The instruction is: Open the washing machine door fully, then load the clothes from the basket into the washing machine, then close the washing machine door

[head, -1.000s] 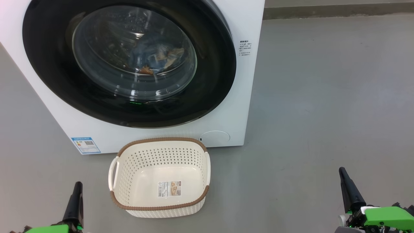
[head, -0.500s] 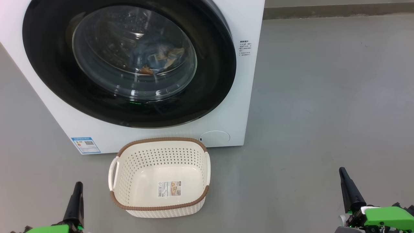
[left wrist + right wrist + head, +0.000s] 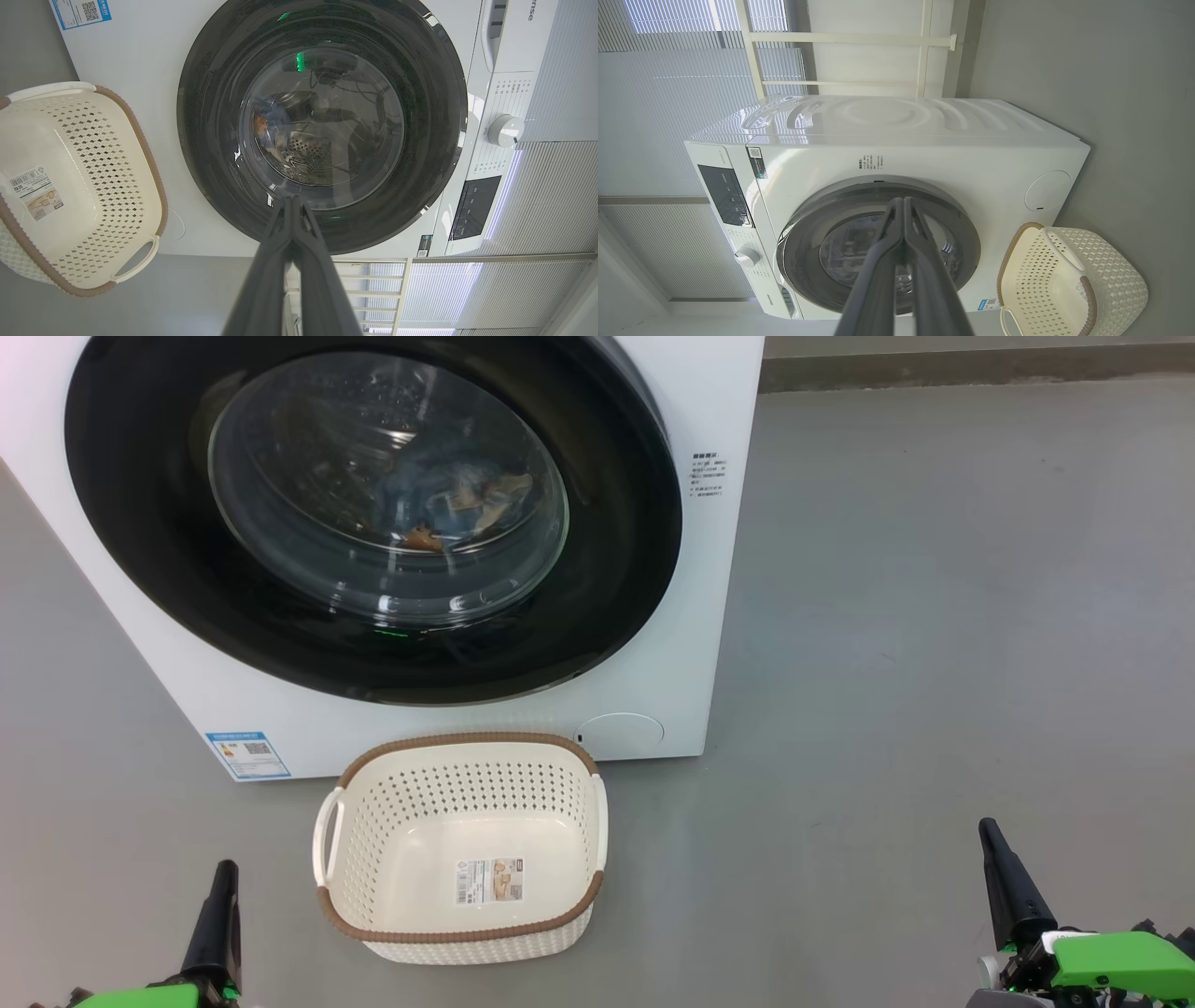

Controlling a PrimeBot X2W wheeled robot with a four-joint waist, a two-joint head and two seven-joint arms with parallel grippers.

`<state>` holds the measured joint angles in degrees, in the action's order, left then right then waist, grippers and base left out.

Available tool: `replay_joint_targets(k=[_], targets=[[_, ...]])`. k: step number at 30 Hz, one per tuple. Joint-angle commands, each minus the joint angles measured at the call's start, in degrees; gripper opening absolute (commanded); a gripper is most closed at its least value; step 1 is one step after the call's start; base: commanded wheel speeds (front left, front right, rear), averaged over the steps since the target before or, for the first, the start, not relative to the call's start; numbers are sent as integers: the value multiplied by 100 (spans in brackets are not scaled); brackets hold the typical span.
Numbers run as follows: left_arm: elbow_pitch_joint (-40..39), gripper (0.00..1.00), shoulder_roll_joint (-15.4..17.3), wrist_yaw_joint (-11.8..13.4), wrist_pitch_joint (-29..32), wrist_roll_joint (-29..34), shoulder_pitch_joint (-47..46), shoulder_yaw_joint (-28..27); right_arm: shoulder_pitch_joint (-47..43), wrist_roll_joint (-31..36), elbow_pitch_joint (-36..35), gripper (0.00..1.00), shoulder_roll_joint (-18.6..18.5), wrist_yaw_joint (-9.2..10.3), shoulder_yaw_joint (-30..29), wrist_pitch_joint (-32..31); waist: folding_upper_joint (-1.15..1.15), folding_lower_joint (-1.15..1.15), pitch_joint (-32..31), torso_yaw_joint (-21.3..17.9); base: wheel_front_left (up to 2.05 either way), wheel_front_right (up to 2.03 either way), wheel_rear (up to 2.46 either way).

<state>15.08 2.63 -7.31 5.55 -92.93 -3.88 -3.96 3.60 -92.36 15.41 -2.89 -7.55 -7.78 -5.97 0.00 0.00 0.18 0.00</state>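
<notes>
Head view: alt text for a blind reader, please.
White washing machine, round black door shut, blue printed clothes visible inside. Empty cream basket on the floor before it; left gripper and right gripper shut at lower corners.

Washing machine door (image 3: 373,513) shut, clothes (image 3: 453,497) behind its glass; basket (image 3: 448,793) upright before it

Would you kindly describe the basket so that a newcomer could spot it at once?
Find the big white washing machine with the round black door. On the grey floor just before it stands the basket. It alone is cream perforated plastic, with a brown woven rim and a label inside.
</notes>
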Motion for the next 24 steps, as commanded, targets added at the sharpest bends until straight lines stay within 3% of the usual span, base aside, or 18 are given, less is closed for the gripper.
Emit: replay_joint_targets(k=[1,24], targets=[[-105,0,67,-18,49,31,-226,-201,257,12,-139,0,-9,6,135,-44,0,0,0,0,0,0,0],[-105,0,55,-18,63,45,-228,-218,258,16,-139,0,-6,6,131,-48,0,0,0,0,0,0,0]])
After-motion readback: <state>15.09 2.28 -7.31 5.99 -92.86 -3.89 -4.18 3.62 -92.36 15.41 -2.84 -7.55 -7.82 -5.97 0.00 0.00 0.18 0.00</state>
